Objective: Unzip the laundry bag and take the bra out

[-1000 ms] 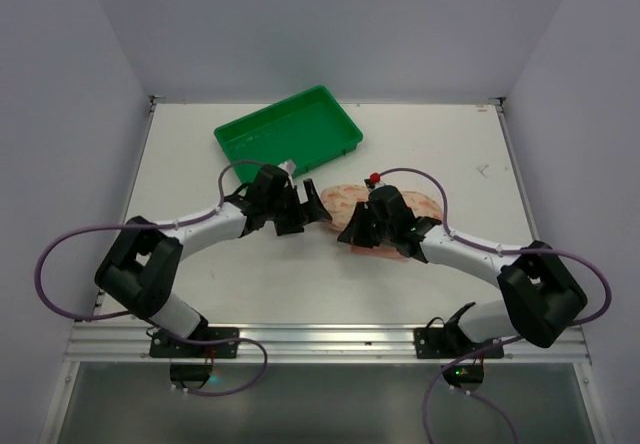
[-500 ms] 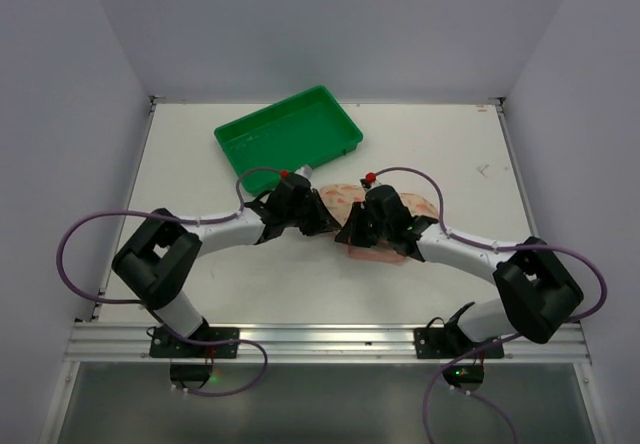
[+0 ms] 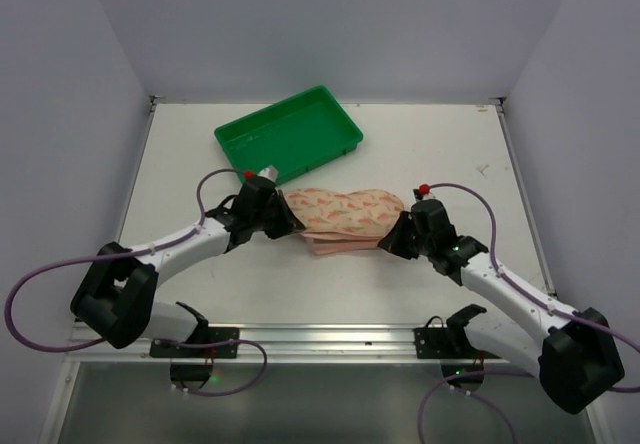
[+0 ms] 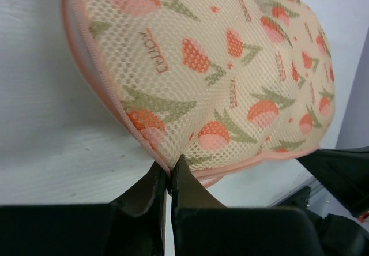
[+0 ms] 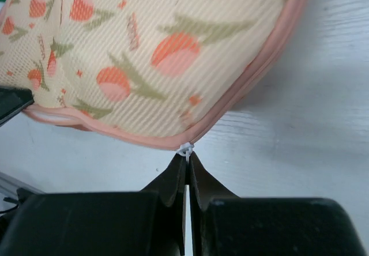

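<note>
The laundry bag (image 3: 345, 214), a cream mesh case with orange tulip print and pink zip trim, is held up at its near edge by both grippers, mid-table. My left gripper (image 3: 285, 222) is at its left end. In the left wrist view the bag (image 4: 219, 66) fills the frame, and that gripper (image 4: 169, 172) is shut on a pinch of mesh and pink trim at its edge. My right gripper (image 3: 385, 242) is at the bag's right end. In the right wrist view the gripper (image 5: 187, 165) is shut on the small white zip pull (image 5: 185, 150) at the trim of the bag (image 5: 144, 48). The bra is hidden.
A green plastic tray (image 3: 300, 134) sits tilted at the back, just behind the bag's left end and the left wrist. White walls enclose the table on three sides. The right arm's dark body (image 4: 340, 169) shows past the bag in the left wrist view.
My left gripper went from open to shut on the bag's left edge. The right gripper moved right and toward the near edge, still shut. The arms spread apart, and the bag's top is now uncovered.
</note>
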Available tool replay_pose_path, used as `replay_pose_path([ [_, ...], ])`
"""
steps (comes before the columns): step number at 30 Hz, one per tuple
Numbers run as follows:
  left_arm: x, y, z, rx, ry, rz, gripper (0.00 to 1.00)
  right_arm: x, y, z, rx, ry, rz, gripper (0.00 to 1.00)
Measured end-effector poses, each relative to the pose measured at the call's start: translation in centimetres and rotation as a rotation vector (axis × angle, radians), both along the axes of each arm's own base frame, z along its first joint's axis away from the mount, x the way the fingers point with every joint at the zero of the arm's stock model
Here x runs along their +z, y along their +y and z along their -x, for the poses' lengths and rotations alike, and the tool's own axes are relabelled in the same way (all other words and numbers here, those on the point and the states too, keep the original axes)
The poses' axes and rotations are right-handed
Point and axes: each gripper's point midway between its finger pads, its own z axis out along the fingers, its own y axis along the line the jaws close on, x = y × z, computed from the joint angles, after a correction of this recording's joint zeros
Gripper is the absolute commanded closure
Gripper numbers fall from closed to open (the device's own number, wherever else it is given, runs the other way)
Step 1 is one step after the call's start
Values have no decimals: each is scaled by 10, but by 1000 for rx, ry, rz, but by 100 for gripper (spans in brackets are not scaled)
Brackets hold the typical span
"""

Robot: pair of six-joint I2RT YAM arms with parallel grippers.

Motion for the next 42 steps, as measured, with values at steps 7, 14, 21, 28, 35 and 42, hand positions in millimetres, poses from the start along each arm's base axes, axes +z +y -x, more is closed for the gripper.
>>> replay_pose_path([
  [7,-9,9,2,-118,-33,-109,100,16,-20,18,-34,-17,4,100],
  [14,-4,-50,-78,-242,-99,-120,69,4,-5,43,73,28,-16,100],
  [21,15,-123,-127,-309,-201,-25,0,-9,34,57,214,92,-47,100],
  [28,0,-95,-84,-242,-99,-49,0,-9,64,26,225,99,-55,100],
  [35,0,-53,-30,-162,-16,-15,7,3,99,-11,249,46,-104,100],
  [42,4,-78,-15,-208,-31,69,18,-3,103,-12,268,57,-104,100],
])
